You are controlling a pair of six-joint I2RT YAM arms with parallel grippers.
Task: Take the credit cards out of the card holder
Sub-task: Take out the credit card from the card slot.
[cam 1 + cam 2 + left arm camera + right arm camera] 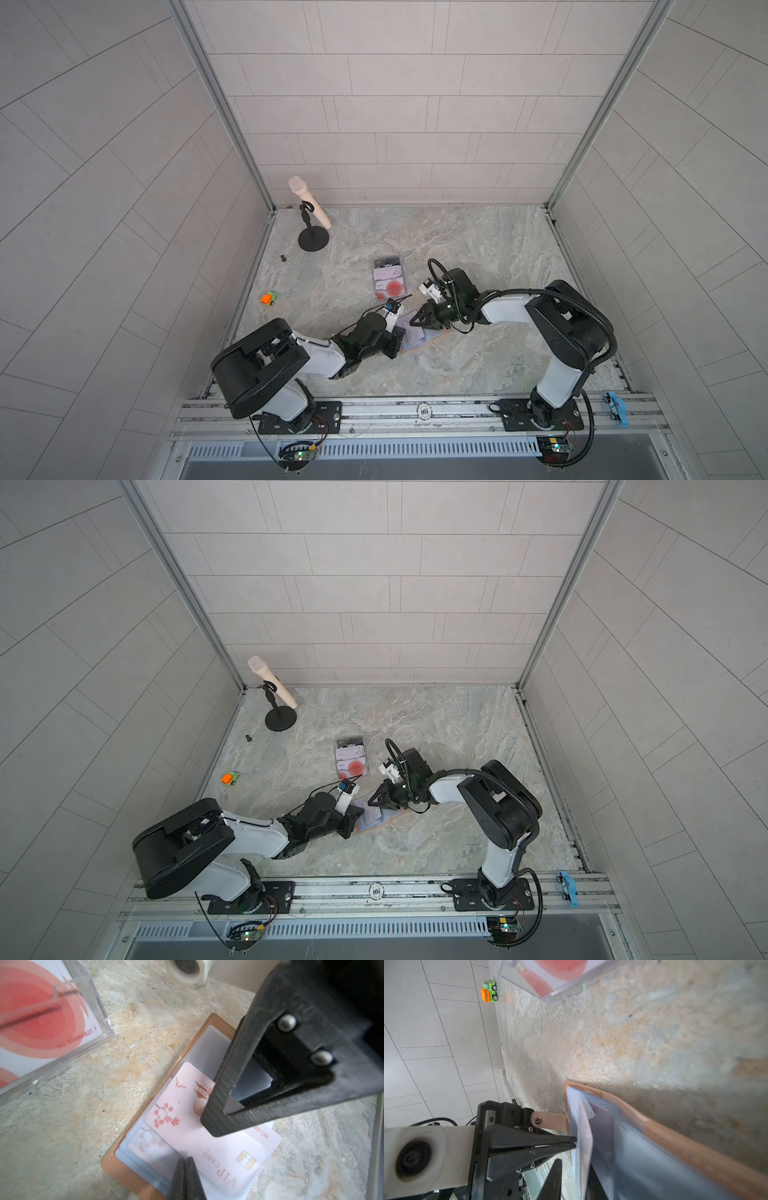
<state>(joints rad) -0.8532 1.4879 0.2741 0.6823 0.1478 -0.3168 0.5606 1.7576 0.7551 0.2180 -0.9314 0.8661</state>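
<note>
The open card holder [413, 338] lay on the tabletop [457, 257], left hand [574, 1142] pressed shut at its 9 o'clock edge, right hand [413, 323] nearer the protruding pink card [199, 1142], reaching from 2 o'clock, its grip impossible to tell

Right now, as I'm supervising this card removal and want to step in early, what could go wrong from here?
The shut left pincer meets only the edge of the clear plastic sleeve; the tan leather card holder could drag along. The pink blossom-printed VIP card sits skewed, partly out; it might jam under the right pincer.
</note>
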